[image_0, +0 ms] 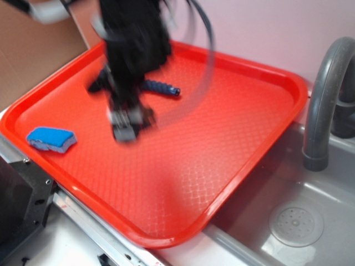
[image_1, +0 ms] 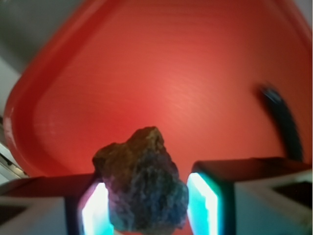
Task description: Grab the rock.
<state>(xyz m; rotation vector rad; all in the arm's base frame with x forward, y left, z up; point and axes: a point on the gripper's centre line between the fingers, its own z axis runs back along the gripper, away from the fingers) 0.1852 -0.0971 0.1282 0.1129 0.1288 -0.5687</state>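
1. The gripper (image_1: 146, 205) hangs over the middle-left of the red tray (image_0: 233, 138), its two glowing pale pads (image_1: 95, 210) standing either side of the rock (image_1: 142, 183). The left pad looks to touch the stone; so does the right pad, so the stone looks to be held.
2. The rock is a lumpy, angular stone, dark brown with bluish-grey patches and a rough, pitted face, rising to a blunt peak above the pads. In the exterior view it is hidden behind the blurred black arm (image_0: 133, 44).
3. The tray is glossy moulded plastic with a fine diamond-patterned floor, a raised rim and rounded corners.
4. A dark blue, ribbed, rod-like object (image_0: 161, 87) lies on the tray just behind the arm; in the wrist view it shows as a dark blurred streak at right.
5. A blue sponge (image_0: 51, 138), soft-edged and wedge-shaped, rests near the tray's left rim, well apart from the gripper.
6. A grey sink (image_0: 310, 221) with a round drain sits beside the tray at right, its curved matte grey faucet (image_0: 324, 94) rising beyond the tray's edge.
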